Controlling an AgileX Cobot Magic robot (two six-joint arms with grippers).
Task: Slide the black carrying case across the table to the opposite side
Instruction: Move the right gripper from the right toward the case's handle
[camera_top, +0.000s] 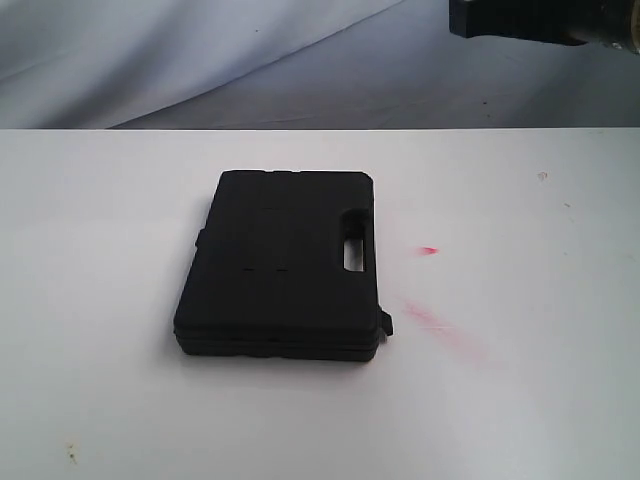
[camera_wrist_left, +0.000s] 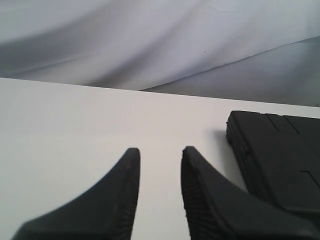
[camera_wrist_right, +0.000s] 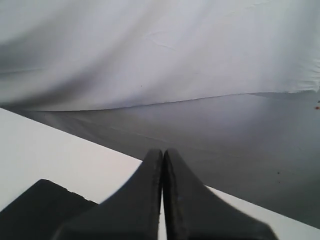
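Note:
The black carrying case (camera_top: 280, 262) lies flat near the middle of the white table (camera_top: 100, 300), its handle cut-out toward the right. In the left wrist view my left gripper (camera_wrist_left: 160, 152) is open over bare tabletop, with nothing between its fingers; the case (camera_wrist_left: 280, 155) lies just beside it, apart from the fingers. My right gripper (camera_wrist_right: 163, 152) is shut with its fingers pressed together, empty, above the table's far edge; a corner of the case (camera_wrist_right: 40, 205) shows below it. Neither gripper's fingers show in the exterior view; only a dark arm part (camera_top: 540, 20) at the top right.
Pink-red smears (camera_top: 440, 325) mark the table right of the case. A few dark specks (camera_top: 70, 452) sit near the front left. A white cloth backdrop (camera_top: 150, 50) hangs behind the table's far edge.

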